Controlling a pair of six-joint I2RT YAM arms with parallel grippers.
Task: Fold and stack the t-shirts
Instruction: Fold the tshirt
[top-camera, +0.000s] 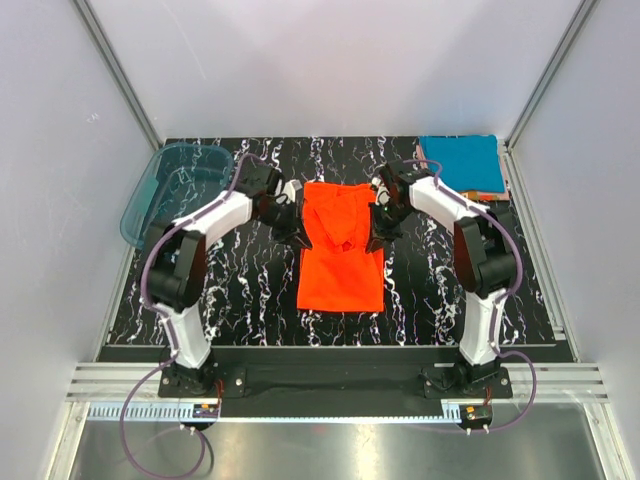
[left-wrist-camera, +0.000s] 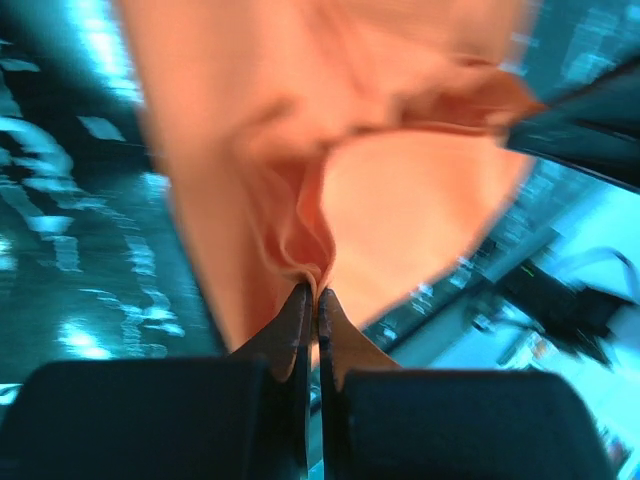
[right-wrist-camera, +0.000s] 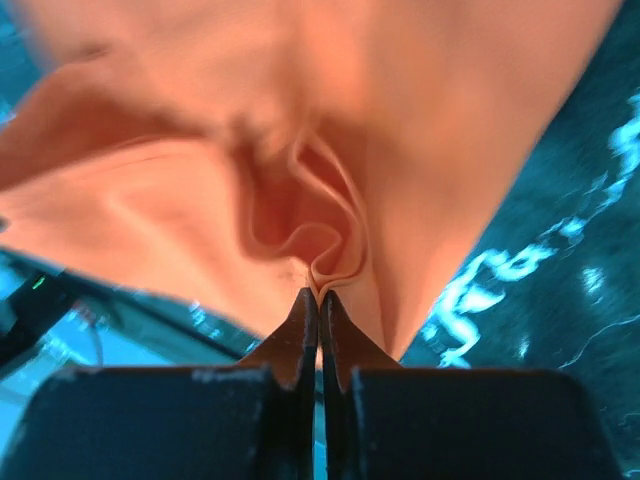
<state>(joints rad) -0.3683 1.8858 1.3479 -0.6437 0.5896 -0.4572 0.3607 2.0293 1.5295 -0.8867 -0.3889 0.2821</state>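
An orange-red t-shirt (top-camera: 341, 255) lies in the middle of the black marbled table, its far part bunched and drawn up. My left gripper (top-camera: 296, 236) is shut on the shirt's left edge; in the left wrist view the cloth (left-wrist-camera: 330, 150) is pinched between the closed tips (left-wrist-camera: 312, 292). On the opposite edge my right gripper (top-camera: 375, 235) is shut too, with a fold of cloth (right-wrist-camera: 320, 190) caught at its tips (right-wrist-camera: 319, 293). A teal blue folded t-shirt (top-camera: 460, 160) rests at the far right corner, with a pinkish-orange edge (top-camera: 507, 188) under it.
A translucent teal plastic tub (top-camera: 172, 188) leans at the far left corner of the table (top-camera: 240, 290). Grey walls and metal frame rails enclose the table on three sides.
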